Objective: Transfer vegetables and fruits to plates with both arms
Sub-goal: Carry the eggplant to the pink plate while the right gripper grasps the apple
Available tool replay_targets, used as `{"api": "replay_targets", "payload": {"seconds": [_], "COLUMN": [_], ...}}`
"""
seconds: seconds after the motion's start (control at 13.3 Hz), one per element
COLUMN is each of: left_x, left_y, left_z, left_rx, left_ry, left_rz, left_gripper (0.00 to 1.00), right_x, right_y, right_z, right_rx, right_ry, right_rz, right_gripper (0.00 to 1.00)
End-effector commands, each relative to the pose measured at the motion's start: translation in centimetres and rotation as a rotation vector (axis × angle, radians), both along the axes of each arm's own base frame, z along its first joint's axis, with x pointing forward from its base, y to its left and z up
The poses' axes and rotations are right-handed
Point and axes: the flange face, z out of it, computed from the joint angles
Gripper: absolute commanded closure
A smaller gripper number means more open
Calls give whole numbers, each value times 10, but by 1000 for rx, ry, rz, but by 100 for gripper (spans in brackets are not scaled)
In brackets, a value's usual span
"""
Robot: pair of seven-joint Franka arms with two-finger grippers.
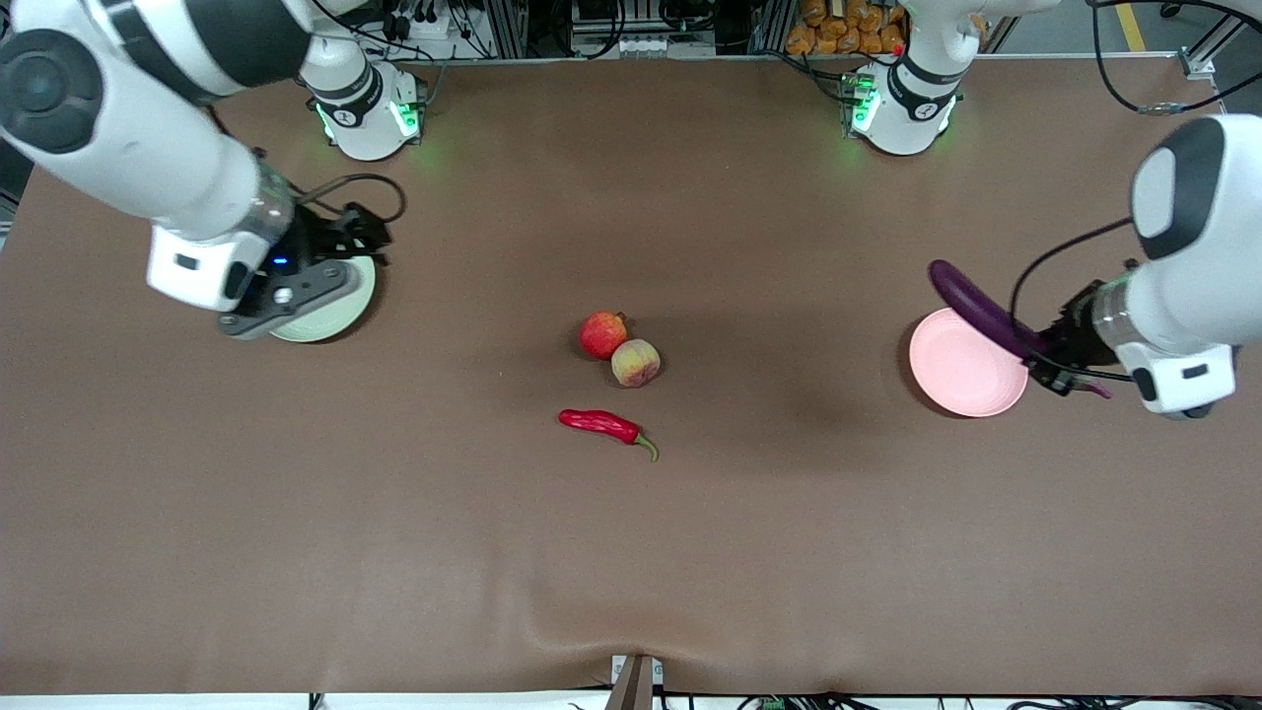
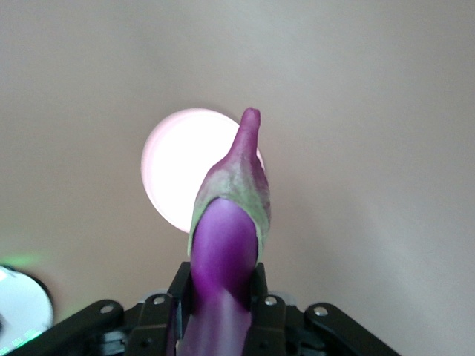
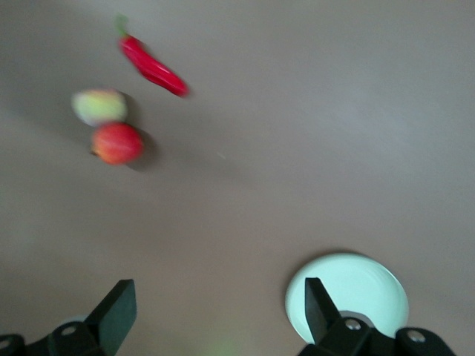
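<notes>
My left gripper (image 1: 1050,365) (image 2: 220,285) is shut on the long purple eggplant (image 1: 976,308) (image 2: 223,245), held in the air with its free end over the rim of the pale pink plate (image 1: 961,370) (image 2: 167,163). My right gripper (image 1: 347,242) (image 3: 217,297) hangs open and empty over the pale green plate (image 1: 330,316) (image 3: 364,289). At the table's middle the red pomegranate-like fruit (image 1: 602,334) (image 3: 117,143) touches the yellow-pink peach (image 1: 636,363) (image 3: 99,106). The red chili pepper (image 1: 598,424) (image 3: 154,68) lies nearer to the front camera than both.
Both arm bases (image 1: 370,113) (image 1: 902,108) stand at the table's edge farthest from the front camera, with cables and a crate of orange items (image 1: 848,28) past it. The brown table cover (image 1: 631,552) is bare between the fruits and each plate.
</notes>
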Motion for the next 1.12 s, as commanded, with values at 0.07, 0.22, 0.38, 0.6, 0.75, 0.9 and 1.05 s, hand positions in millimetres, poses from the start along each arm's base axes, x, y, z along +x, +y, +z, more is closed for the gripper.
{"api": "replay_targets", "payload": {"seconds": [0.07, 0.22, 0.38, 0.6, 0.75, 0.9, 1.05], "left_x": [-14, -29, -39, -57, -67, -68, -70], "left_y": [46, 44, 46, 52, 49, 50, 55], "left_z": [-40, -86, -114, -158, -185, -213, -243], "left_rx": [63, 75, 77, 92, 81, 73, 156], "left_ry": [94, 119, 120, 134, 146, 169, 223], "left_rz": [-118, -183, -198, -228, -241, -247, -345], "left_gripper": [91, 88, 88, 88, 88, 88, 88], "right_x": [29, 41, 46, 46, 37, 15, 6], "right_y": [43, 65, 93, 129, 145, 163, 156], "right_z": [-72, -131, -169, -232, -260, -283, -304], "right_rx": [93, 101, 160, 161, 153, 123, 105], "right_ry": [88, 136, 191, 217, 242, 253, 244], "right_rz": [-2, -19, -200, -297, -331, -358, -353], "right_gripper": [0, 0, 0, 0, 0, 0, 0]}}
